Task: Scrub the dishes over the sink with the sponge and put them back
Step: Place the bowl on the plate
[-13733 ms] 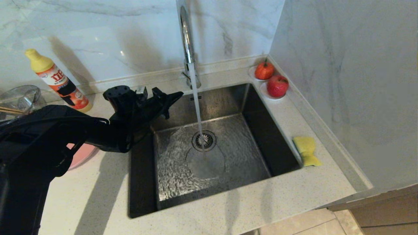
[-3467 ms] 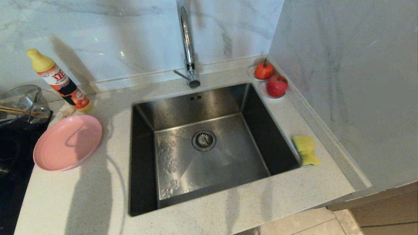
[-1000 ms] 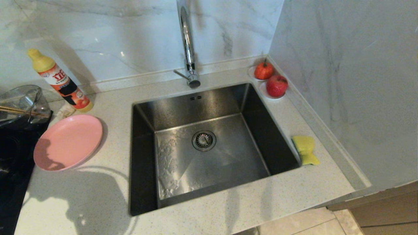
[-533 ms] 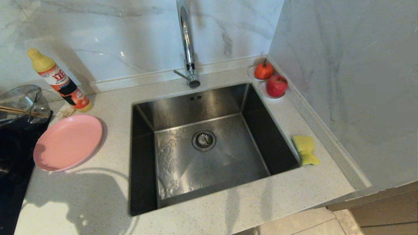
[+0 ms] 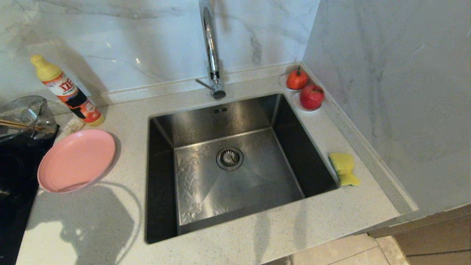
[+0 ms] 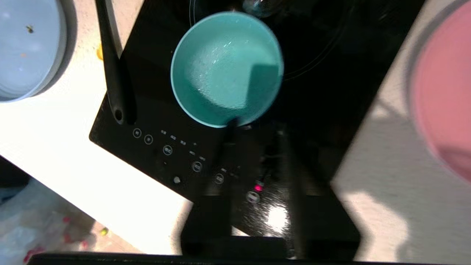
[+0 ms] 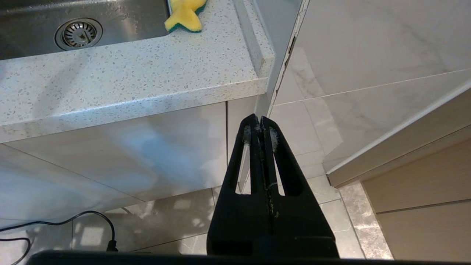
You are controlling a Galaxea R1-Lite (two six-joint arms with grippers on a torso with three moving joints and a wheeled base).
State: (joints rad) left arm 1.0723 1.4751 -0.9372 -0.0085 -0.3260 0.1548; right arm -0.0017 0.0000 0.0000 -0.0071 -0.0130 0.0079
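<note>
The left gripper (image 6: 254, 136) hangs over a black glass cooktop (image 6: 154, 121), pointing down at it, its dark fingers (image 6: 226, 147) parted by a moderate gap and holding nothing. One fingertip sits at the near rim of the small, deep teal-blue bowl (image 6: 226, 68); whether it touches the rim cannot be told. That bowl stands upright on the cooktop, with a black utensil handle (image 6: 114, 77) lying beside it and a pale blue-grey plate (image 6: 25, 48) on the counter further off.

The right gripper (image 7: 261, 132) is parked below the counter edge, out over the tiled floor, its two black fingers pressed together and empty.

The wide, shallow matte pink round plate (image 5: 75, 160) lies flat on the speckled white countertop (image 5: 257, 235), between the cooktop and the square stainless-steel sink (image 5: 235, 173). The yellow foam sponge with a pinched waist (image 5: 344, 168) rests on the counter at the sink's right rim. The tall chrome tap (image 5: 211, 48) stands behind the basin, with no water running. An orange dish-soap bottle with a yellow cap (image 5: 66, 90) leans by the wall near a clear glass bowl (image 5: 24, 116).
</note>
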